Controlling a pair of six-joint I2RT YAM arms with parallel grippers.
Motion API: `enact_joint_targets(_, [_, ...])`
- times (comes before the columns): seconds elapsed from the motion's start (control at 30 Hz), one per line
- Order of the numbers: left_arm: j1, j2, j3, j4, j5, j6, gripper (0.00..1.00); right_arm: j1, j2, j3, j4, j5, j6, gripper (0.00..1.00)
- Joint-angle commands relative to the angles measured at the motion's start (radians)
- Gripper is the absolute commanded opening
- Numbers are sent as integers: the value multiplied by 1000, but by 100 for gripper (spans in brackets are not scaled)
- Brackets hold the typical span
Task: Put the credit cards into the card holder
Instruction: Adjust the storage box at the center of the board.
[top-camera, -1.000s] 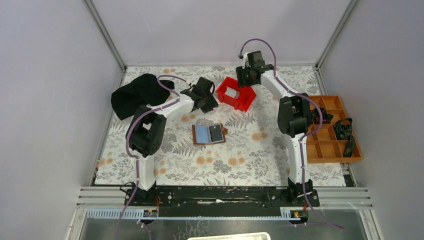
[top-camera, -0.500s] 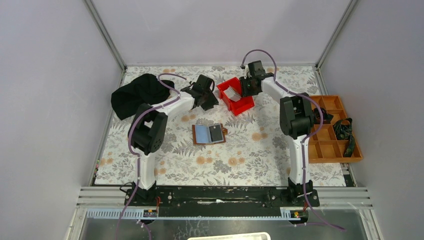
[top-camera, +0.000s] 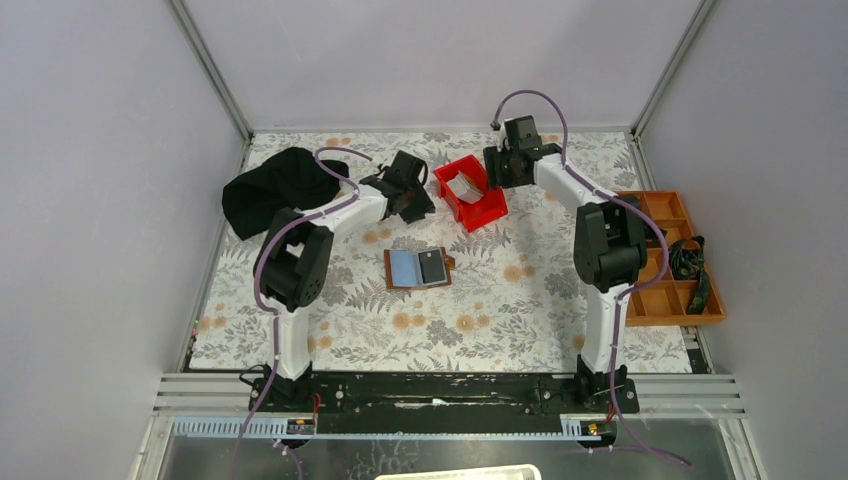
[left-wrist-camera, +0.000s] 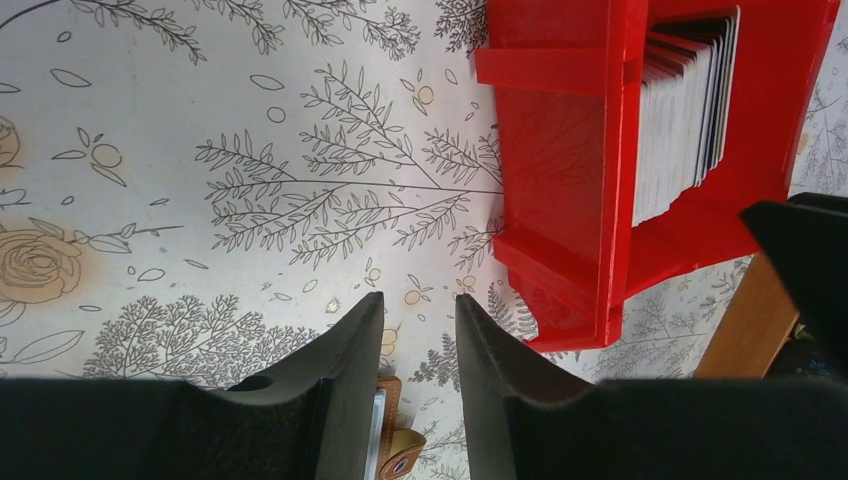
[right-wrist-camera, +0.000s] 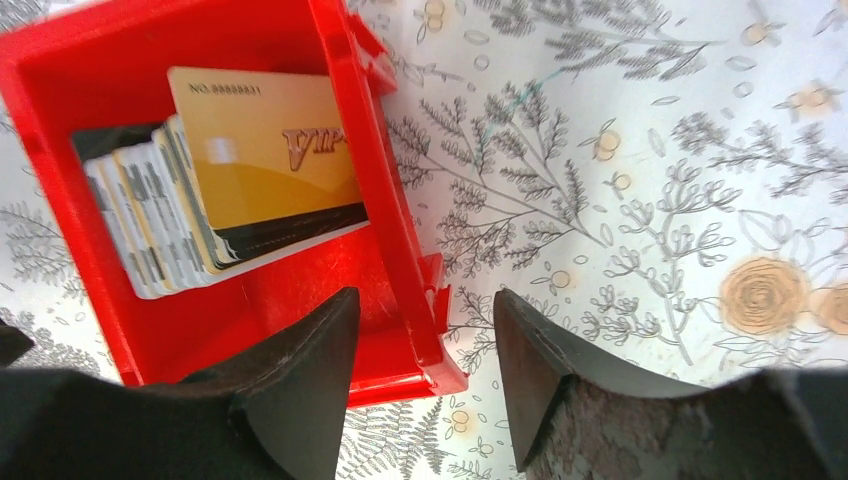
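The card holder lies open in the middle of the table, a light blue card and a dark card on its inner faces. More credit cards stand stacked in a red bin, a gold one in front. My right gripper hangs open over the bin's right wall, holding nothing. My left gripper is open and empty just left of the bin. The left wrist view shows the card stack and the holder's clasp between the fingers.
A black cloth lies at the back left. An orange compartment tray with black items sits at the right edge. Metal frame posts and grey walls close in the floral table.
My right gripper has come down from behind the red bin to its right side. The bin has turned. The left arm has stayed still.
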Motion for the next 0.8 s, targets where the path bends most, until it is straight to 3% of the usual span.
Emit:
enact_joint_targets(0.0, [5, -50, -19, 1, 7, 32, 40, 2, -90, 72, 7, 32, 4, 60])
enact_joint_targets(0.43, [4, -96, -71, 22, 3, 17, 40, 76, -38, 202, -55, -187, -55, 59])
enact_joint_targets(0.77, [5, -137, -115, 26, -4, 18, 40, 86, 124, 385, -132, -201, -47, 59])
